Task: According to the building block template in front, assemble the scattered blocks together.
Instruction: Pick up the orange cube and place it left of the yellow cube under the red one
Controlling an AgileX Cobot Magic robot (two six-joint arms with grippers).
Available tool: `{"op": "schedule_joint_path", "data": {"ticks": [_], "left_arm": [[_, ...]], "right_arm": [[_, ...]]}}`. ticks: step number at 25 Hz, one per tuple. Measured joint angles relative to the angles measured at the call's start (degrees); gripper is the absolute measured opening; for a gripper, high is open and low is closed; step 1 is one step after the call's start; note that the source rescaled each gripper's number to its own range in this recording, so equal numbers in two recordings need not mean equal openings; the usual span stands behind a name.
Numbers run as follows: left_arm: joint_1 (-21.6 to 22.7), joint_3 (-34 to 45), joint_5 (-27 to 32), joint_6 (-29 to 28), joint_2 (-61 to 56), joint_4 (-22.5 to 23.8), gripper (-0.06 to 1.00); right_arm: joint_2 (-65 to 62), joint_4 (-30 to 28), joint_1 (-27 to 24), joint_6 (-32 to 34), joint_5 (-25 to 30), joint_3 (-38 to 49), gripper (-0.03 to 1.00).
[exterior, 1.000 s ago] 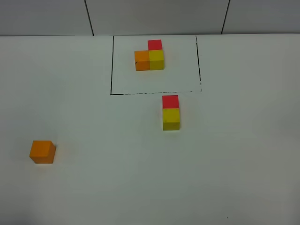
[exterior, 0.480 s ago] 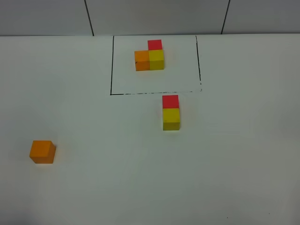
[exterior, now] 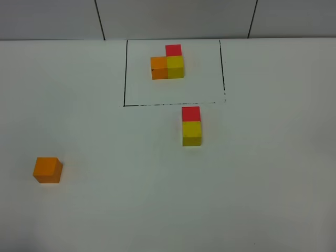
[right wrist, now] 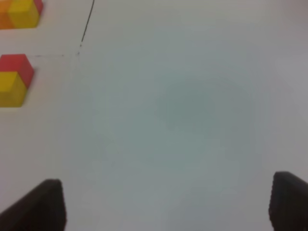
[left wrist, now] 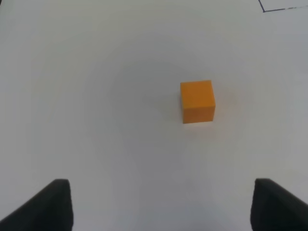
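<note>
Nearest, the left tool (left wrist: 161,208) is hanging over the desk (exterior: 262,184) with its fingers spread wide and nothing between them. It is facing the loose orange block (left wrist: 197,101), probably lining up for a pick. The right tool (right wrist: 168,206) is likewise gaping and empty over bare desk.

In the high view, which is showing neither arm, the orange block is sitting alone at lower left, well apart from everything else. At centre, the yellow block (exterior: 192,133) is touching the red block (exterior: 190,114) behind it, so two thirds of the pattern are standing ready. Farthest, at upper centre inside the black outline (exterior: 125,73), the template (exterior: 168,63) is showing orange against yellow's left face.

Only the left wrist view is giving the orange block close up. The softer right wrist view seems to be catching just the pair and a template corner.
</note>
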Motion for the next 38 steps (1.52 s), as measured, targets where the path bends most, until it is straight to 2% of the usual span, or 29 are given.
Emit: {"op": "schedule_joint_path", "data": {"ticks": [20,23,26,29,34,38], "left_arm": [[0.0,0.0,0.0,0.0,0.14,0.0,0.72],[0.0,0.0,0.0,-0.24,2.71,0.0,0.77],[0.0,-0.41,-0.77,-1.29,8.54,0.0,0.88],[0.0,-2.29,-4.12,-1.67,16.48,0.0,0.97],[0.0,-7.54,-8.38,-2.11,31.58,0.0,1.0],[0.0,-11.76,-10.3,-5.48,45.64,0.0,1.0]], "right_arm": [[0.0,0.0,0.0,0.0,0.0,0.0,0.71],[0.0,0.0,0.0,0.0,0.0,0.0,0.71],[0.0,0.0,0.0,0.0,0.0,0.0,0.71],[0.0,0.0,0.0,0.0,0.0,0.0,0.71],[0.0,0.0,0.0,0.0,0.0,0.0,0.71],[0.0,0.0,0.0,0.0,0.0,0.0,0.71]]}}
